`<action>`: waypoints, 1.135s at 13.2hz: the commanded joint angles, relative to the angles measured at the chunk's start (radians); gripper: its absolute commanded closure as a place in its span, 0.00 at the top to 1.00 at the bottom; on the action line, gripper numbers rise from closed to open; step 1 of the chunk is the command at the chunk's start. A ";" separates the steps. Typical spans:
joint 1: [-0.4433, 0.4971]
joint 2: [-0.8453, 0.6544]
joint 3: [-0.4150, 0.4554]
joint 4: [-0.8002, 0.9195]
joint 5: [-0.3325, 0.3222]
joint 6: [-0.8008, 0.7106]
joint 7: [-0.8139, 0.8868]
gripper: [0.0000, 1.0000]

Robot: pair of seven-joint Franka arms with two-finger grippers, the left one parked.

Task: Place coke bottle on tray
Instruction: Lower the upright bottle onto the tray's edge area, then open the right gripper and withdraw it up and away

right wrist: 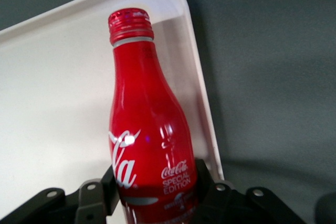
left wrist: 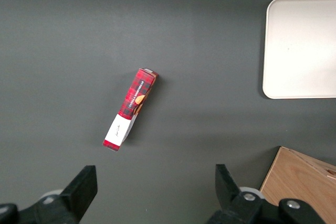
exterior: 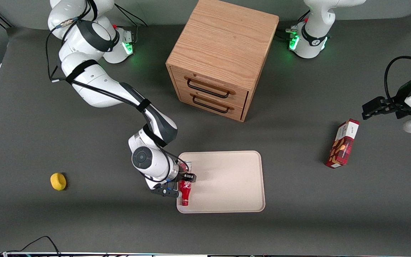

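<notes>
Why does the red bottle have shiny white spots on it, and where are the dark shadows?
Right wrist view: lamp glare makes white glints on the coke bottle, held in the pincer over the tray. Front view: the drawer cabinet and the snack box cast soft shadows on the table. Left wrist view: even light, faint shadow beside the box.

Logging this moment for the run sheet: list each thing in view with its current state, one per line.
Right arm's gripper: over the tray's edge, shut on the bottle.
Slim red coke bottle: cap on, held above the tray.
Flat cream-beige tray: flat on the table.
Wooden drawer cabinet: both drawers closed.
Red snack box: lying on the table, toward the parked arm's end.
Yellow lump: resting on the table.
</notes>
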State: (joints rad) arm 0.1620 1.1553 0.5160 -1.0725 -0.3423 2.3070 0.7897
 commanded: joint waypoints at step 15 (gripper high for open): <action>0.016 0.009 -0.008 0.029 -0.103 -0.006 -0.006 1.00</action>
State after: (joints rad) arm 0.1698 1.1566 0.5145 -1.0716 -0.4142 2.3129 0.7889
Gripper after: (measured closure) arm 0.000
